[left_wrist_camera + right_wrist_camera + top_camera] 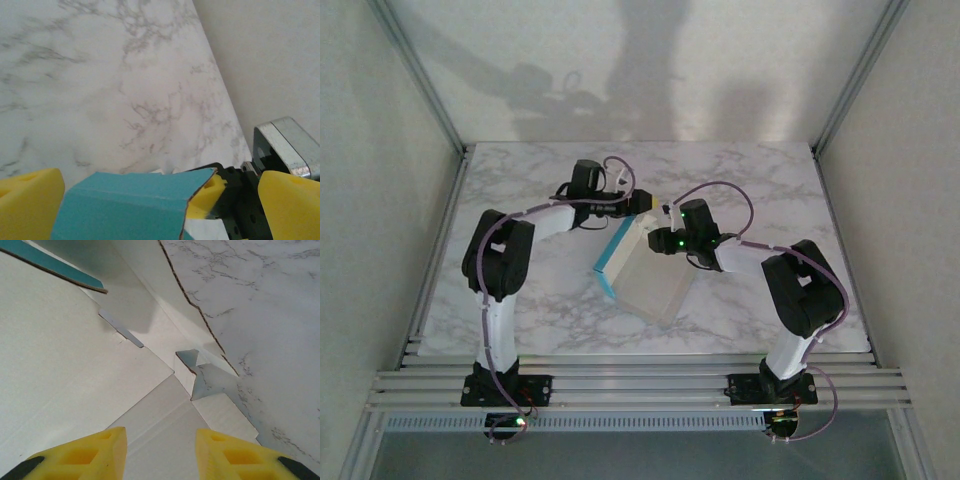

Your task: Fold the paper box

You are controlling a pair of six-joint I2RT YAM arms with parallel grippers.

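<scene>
- While the left gripper (160, 202) stands spread wide over the far middle of the marble table (520, 180), a turquoise flap of the paper box (655, 280) rises between its yellow fingers (27, 205), unpinched.
- At the table's middle the box lies partly formed, off-white inner face up, its left wall raised with the turquoise side facing left.
- Just right of that, the right gripper (161, 440) hovers above the off-white panel, fingers partly apart with nothing gripped between them; whether they touch the card cannot be told.
</scene>
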